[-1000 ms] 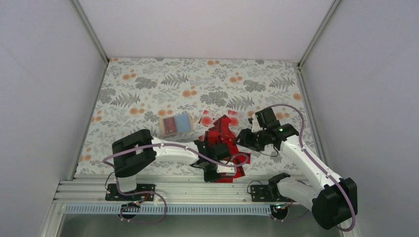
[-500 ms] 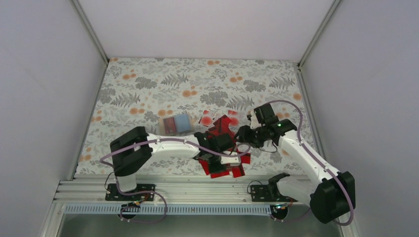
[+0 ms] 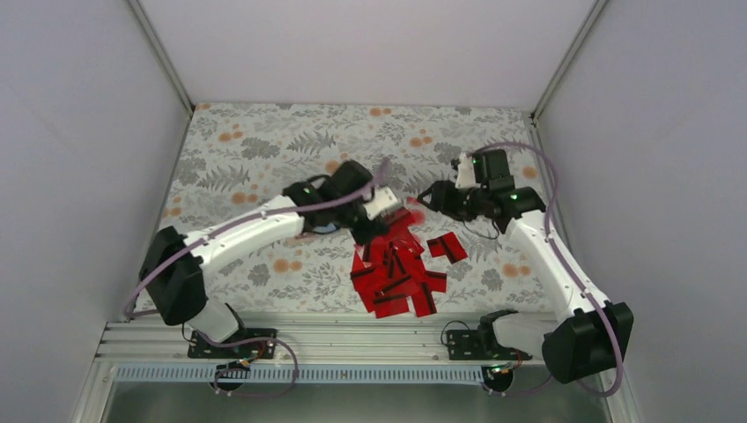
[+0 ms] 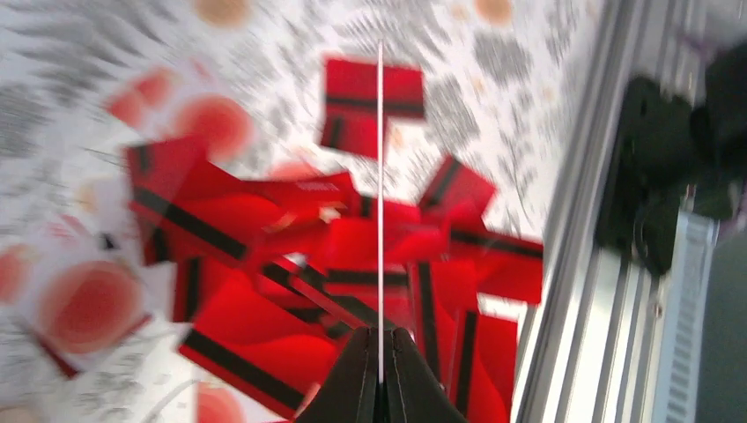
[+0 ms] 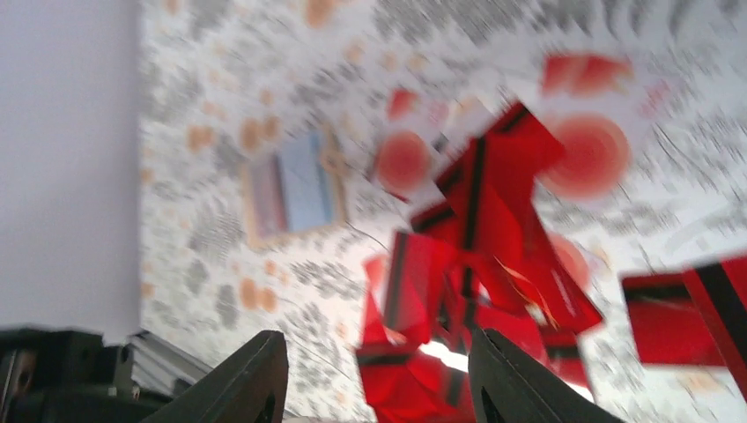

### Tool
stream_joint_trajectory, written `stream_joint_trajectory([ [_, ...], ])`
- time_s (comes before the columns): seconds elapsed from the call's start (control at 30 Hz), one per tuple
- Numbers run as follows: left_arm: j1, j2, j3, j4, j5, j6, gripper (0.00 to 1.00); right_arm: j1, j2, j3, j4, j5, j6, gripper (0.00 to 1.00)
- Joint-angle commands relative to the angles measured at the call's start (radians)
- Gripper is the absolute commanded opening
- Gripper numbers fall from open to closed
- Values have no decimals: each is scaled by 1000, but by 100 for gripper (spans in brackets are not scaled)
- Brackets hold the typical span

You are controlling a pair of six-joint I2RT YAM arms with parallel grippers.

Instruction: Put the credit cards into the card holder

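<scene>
Credit cards [image 3: 394,273] in a red, black-striped heap at 5 o'clock on the flowered cloth [image 3: 255,150], laid bare now that the left arm [image 3: 255,231] has swung off them to mid-table. Right gripper [image 5: 379,342] drawn back toward 12 o'clock, wide, empty. Left gripper [image 4: 380,339] pinched narrow. Card holder [image 5: 293,187], tan, at 10 o'clock of the heap. Stray pair [image 3: 447,248] at 3 o'clock. Edge-on card [image 4: 380,176] between the left fingers.

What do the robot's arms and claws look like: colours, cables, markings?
Both the left arm and right arm have white links, black joint housings, a looping purple cable and a green wrist light. The left claw and right claw are black, two-fingered.
</scene>
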Motion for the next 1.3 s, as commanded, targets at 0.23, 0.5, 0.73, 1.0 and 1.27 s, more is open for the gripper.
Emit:
stream_joint_trajectory([
  [0.23,286,-119,109,238,310,-411,2,-93,59,146,495,-499,80,70],
  [0.5,381,-166,154,423,462,-690,2,-78,137,262,695,-731,137,73],
  [0.73,396,-157,235,517,569,-855,2,-8,239,430,755,-759,225,62],
  [1.0,396,-164,251,617,561,-948,2,26,299,540,835,-753,327,23],
  [1.27,396,-170,228,649,542,-963,2,67,328,574,887,-770,370,4],
])
